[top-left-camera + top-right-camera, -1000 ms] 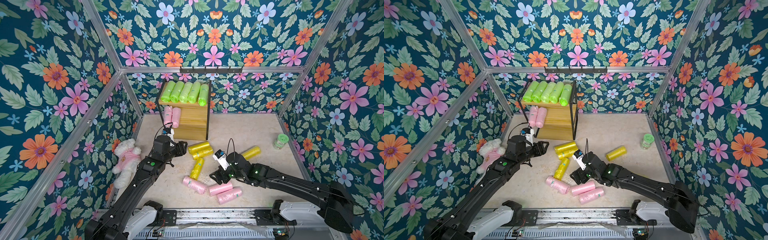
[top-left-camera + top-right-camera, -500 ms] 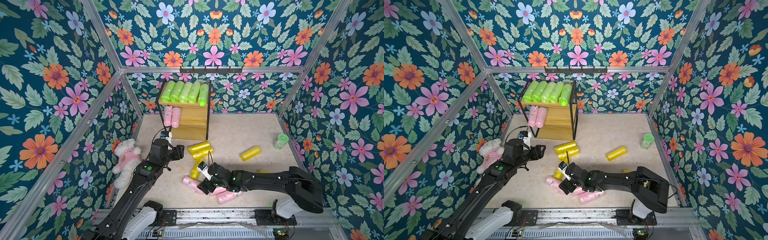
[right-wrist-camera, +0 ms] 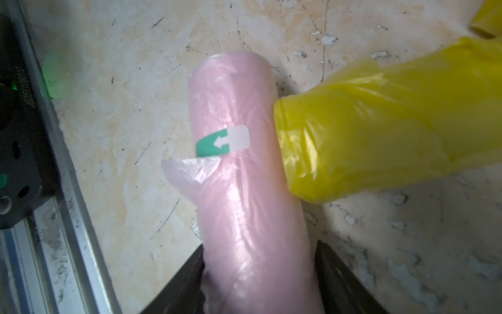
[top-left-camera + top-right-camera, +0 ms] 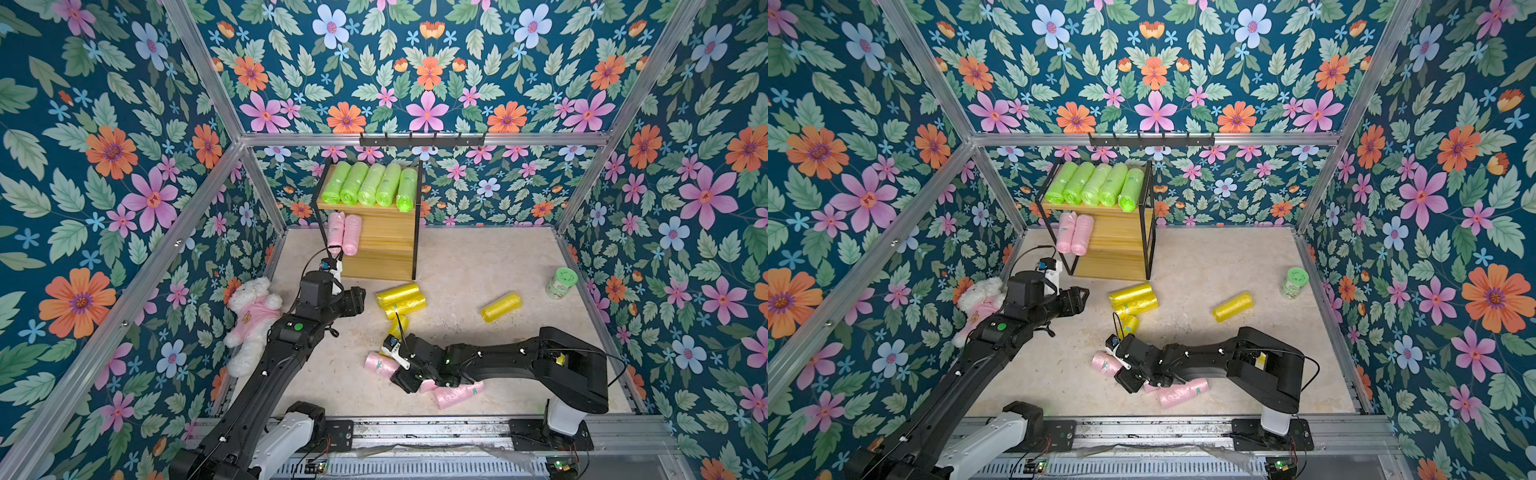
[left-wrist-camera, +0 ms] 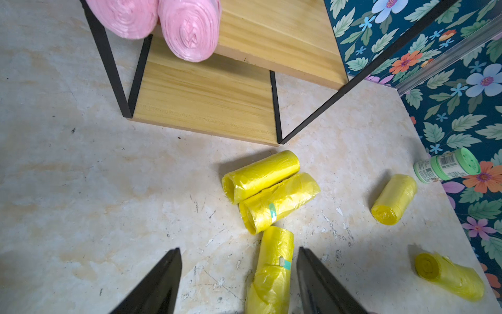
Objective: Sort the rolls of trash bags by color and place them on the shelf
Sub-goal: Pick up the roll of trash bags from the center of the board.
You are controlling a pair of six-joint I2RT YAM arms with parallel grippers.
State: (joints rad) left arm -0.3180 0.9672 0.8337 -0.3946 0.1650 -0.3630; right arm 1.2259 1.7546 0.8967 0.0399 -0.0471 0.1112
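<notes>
A white teddy bear (image 4: 253, 320) in a pink top lies at the left edge of the surface (image 4: 457, 257). Just right of it, the left gripper (image 5: 239, 252) hangs over the surface in front of the shelf. Its jaws are spread wide and it holds nothing.

The shelf (image 4: 376, 266) stands at the back edge, left of the middle. Five green rolls (image 4: 368, 185) lie side by side across its top board. Two pink rolls (image 4: 344, 232) lie touching each other at the left end of the middle board.

In front of the shelf's right corner, two yellow rolls (image 4: 401, 298) lie pressed together near the middle of the surface. A third yellow roll (image 5: 274, 269) lies just in front of them, pointing toward the front edge. Its front end touches the side of a pink roll (image 4: 378, 362), which lies on the surface near the front edge.

The right gripper (image 3: 260, 261) is clamped on that pink roll, with a finger pressed against each side at one end. The roll's teal sticker (image 3: 222, 141) faces up. Two loose pink rolls (image 4: 459, 392) lie just right of it by the front edge, partly under the right arm (image 4: 498, 359).

Further right, a single yellow roll (image 4: 501, 306) lies well apart from the others. The left wrist view shows a last yellow roll (image 5: 449, 277) nearer the front edge. A small jar (image 4: 562, 282) with a green lid stands at the right edge.
</notes>
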